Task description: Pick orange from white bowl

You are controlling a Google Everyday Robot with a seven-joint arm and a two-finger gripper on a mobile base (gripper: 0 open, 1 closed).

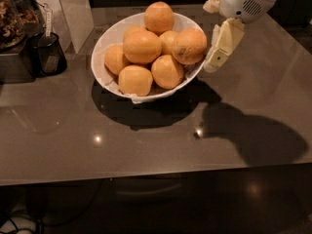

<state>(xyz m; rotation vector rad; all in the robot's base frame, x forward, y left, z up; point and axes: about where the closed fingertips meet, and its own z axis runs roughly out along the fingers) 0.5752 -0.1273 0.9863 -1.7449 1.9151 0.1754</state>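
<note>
A cream pincer (213,65) hangs beside the white bowl (108,39) of bright fruits (142,47) and one brown-mottled orange (189,46).
</note>
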